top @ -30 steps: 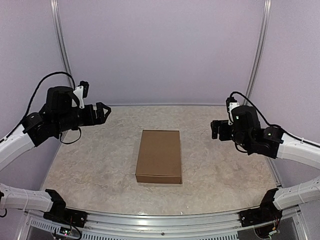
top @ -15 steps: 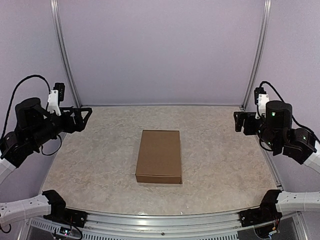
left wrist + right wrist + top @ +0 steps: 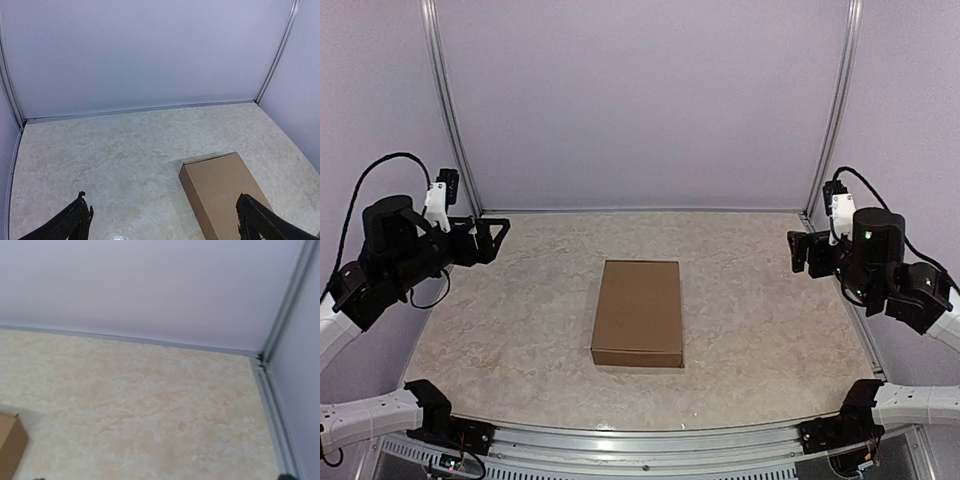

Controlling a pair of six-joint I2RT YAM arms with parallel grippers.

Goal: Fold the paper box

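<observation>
The paper box (image 3: 638,312) lies closed and flat in the middle of the table, a plain brown cardboard rectangle with its long side running away from the arms. The left wrist view shows the paper box (image 3: 225,190) at lower right, and the right wrist view catches only a corner of the paper box (image 3: 9,440). My left gripper (image 3: 488,240) hangs open above the table's left edge, well clear of the box, with nothing between its fingers (image 3: 80,215). My right gripper (image 3: 804,250) is raised over the right edge, open and empty, also apart from the box.
A marbled beige table top (image 3: 520,320) is enclosed by lilac walls with metal corner posts (image 3: 445,110) and a rail along the back wall (image 3: 640,210). The arm bases (image 3: 440,420) sit at the near edge.
Both arms have drawn back outward from the box, towards the side walls. The left gripper has since edged slightly back to the right. The box has not moved.
</observation>
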